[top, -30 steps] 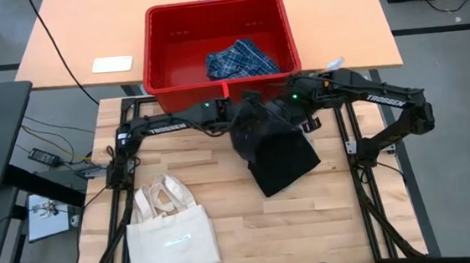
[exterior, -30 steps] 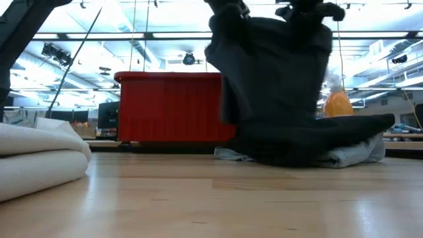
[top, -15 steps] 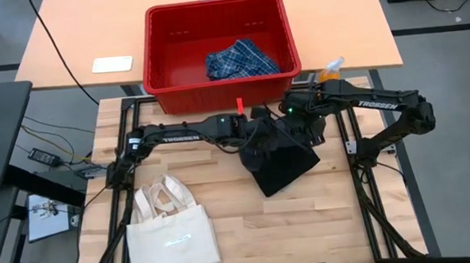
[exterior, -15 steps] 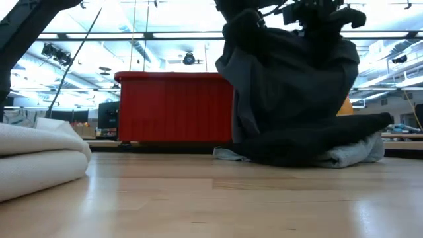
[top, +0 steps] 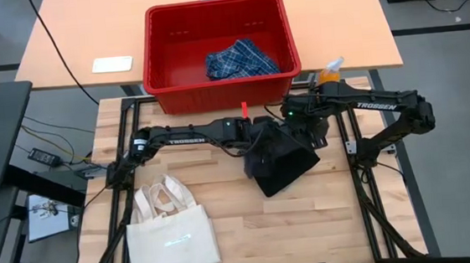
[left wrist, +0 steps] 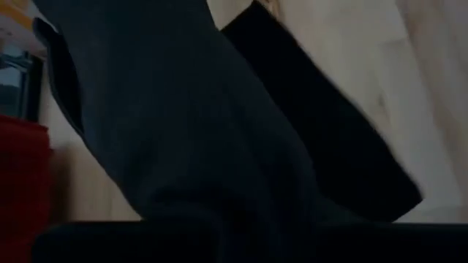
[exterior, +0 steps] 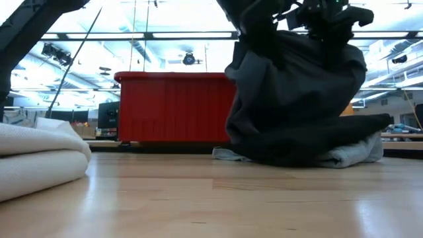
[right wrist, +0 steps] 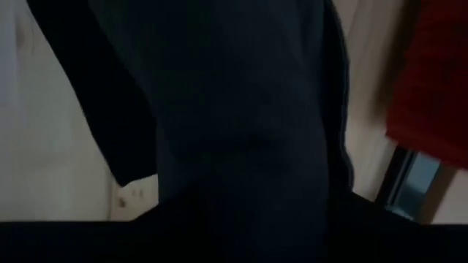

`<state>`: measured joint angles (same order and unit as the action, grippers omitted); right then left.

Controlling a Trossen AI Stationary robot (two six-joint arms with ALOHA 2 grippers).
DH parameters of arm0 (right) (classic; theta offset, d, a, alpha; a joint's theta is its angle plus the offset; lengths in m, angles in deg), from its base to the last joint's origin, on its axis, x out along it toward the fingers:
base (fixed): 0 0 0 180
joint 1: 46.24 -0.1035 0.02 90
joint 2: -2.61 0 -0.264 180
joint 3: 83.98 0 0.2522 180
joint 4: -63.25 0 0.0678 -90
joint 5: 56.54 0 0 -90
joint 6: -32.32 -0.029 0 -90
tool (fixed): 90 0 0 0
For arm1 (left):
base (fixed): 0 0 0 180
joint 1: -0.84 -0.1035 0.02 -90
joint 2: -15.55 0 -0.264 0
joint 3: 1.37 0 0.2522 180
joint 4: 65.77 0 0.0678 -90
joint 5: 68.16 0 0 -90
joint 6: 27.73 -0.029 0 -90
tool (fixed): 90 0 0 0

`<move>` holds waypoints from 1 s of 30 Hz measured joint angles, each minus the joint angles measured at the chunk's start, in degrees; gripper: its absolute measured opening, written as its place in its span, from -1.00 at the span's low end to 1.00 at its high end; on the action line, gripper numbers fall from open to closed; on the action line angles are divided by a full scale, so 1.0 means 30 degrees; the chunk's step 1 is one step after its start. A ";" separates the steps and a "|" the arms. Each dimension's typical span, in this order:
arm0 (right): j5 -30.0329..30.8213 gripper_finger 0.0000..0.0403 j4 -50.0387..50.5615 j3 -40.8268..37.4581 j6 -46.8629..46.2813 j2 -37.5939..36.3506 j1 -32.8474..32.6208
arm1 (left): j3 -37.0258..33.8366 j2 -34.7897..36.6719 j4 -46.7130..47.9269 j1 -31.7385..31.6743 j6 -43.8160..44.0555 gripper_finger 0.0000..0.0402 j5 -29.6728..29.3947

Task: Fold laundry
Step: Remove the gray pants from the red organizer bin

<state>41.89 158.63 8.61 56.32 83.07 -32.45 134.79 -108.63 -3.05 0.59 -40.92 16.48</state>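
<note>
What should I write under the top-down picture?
Both pincers, left and right, lower the dark garment beside the red bin.

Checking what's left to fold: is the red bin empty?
No: in the high view a blue-and-white plaid piece lies inside the red bin.

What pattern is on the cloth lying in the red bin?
Blue-and-white plaid cloth, seen best in the high view, inside the red bin.

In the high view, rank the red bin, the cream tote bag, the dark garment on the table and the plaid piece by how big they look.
1. Red bin, clearly largest.
2. Cream tote bag.
3. Dark garment, part hidden under the arms, so its place next to the bag is unsure.
4. Plaid piece, smallest, bunched inside the bin.
</note>
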 joint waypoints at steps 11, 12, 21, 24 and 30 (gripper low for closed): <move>-0.3221 0.56 0.2969 -0.0149 -0.5241 0.0000 -0.0634 | -0.0005 -0.0222 -0.1636 -0.0022 0.4368 0.02 0.4487; -0.4421 0.59 0.2974 -0.0301 -0.5866 0.0000 -0.0717 | -0.0005 -0.0243 -0.1848 -0.0022 0.4910 0.08 0.5376; -0.8467 0.57 0.2898 -0.1027 -0.8107 -0.0273 -0.2064 | -0.0012 -0.0035 -0.1784 -0.0126 0.7626 0.23 1.1006; -0.6382 0.53 0.2684 -0.1027 -0.8814 -0.0240 -0.2360 | 0.0002 0.0089 -0.1387 -0.0284 0.7258 0.23 0.9414; -0.5336 0.45 0.1095 -0.2060 -0.8590 -0.0421 -0.2429 | -0.0293 -0.0365 -0.1319 -0.0277 0.5749 0.23 0.4339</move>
<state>25.88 161.92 2.43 30.55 81.81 -39.74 133.92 -109.73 -7.01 -0.24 -23.68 29.49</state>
